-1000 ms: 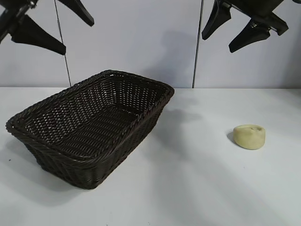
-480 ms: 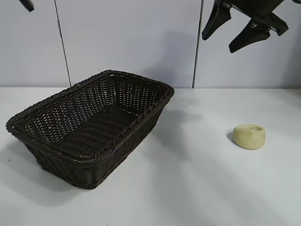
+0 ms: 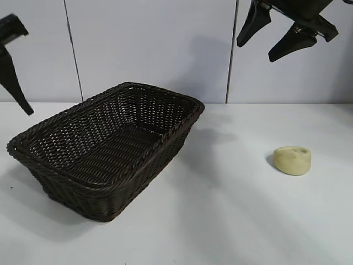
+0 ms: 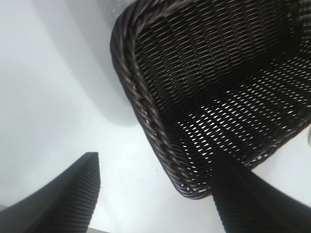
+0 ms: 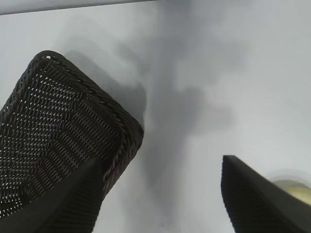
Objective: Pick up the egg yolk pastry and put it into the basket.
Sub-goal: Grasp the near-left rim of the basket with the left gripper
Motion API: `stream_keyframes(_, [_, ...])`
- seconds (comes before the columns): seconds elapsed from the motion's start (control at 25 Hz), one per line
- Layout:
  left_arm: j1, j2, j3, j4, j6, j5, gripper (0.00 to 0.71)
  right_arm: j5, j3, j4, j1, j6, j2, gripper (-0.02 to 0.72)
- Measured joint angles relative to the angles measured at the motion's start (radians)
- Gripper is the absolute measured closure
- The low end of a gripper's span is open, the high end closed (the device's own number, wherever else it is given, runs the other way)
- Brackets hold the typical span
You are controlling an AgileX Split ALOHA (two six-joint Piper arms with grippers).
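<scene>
The egg yolk pastry (image 3: 293, 160), a small pale yellow puck, lies on the white table to the right of the basket (image 3: 165, 93) and well apart from it. The dark wicker basket stands empty at the left. My right gripper (image 3: 255, 51) hangs open high above the table, up and left of the pastry; in its wrist view (image 5: 160, 158) the pastry (image 5: 291, 187) peeks from behind one finger. Only one finger (image 3: 14, 77) of my left gripper shows at the far left edge, beside the basket. The left gripper (image 4: 154, 156) is open and empty above the basket's corner (image 4: 141, 102).
The white tabletop (image 3: 231, 210) spreads between basket and pastry and in front of both. A pale panelled wall (image 3: 154, 44) stands close behind the table. The basket rim (image 5: 104, 104) also shows in the right wrist view.
The left gripper swung from the upper left corner, nearly out of view, then down to the left edge beside the basket. The right gripper, pastry and basket stayed put.
</scene>
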Motion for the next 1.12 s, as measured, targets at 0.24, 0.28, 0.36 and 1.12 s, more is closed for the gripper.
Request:
stream_keyframes(0.24, [0.000, 0.001, 0.013, -0.002, -0.024, -0.042, 0.232, 0.000, 0.000, 0.000, 0.000, 0.000, 0.000, 0.207])
stream_keyframes(0.28, [-0.003, 0.004, 0.013, -0.002, -0.026, -0.047, 0.232, 0.000, 0.000, 0.000, 0.000, 0.000, 0.000, 0.207])
stream_keyframes(0.36, [-0.018, 0.018, 0.013, -0.002, -0.027, -0.057, 0.232, 0.000, 0.000, 0.000, 0.000, 0.000, 0.000, 0.207])
stream_keyframes(1.12, [-0.106, 0.314, 0.013, -0.060, -0.029, -0.276, 0.232, 0.000, 0.000, 0.000, 0.000, 0.000, 0.000, 0.207])
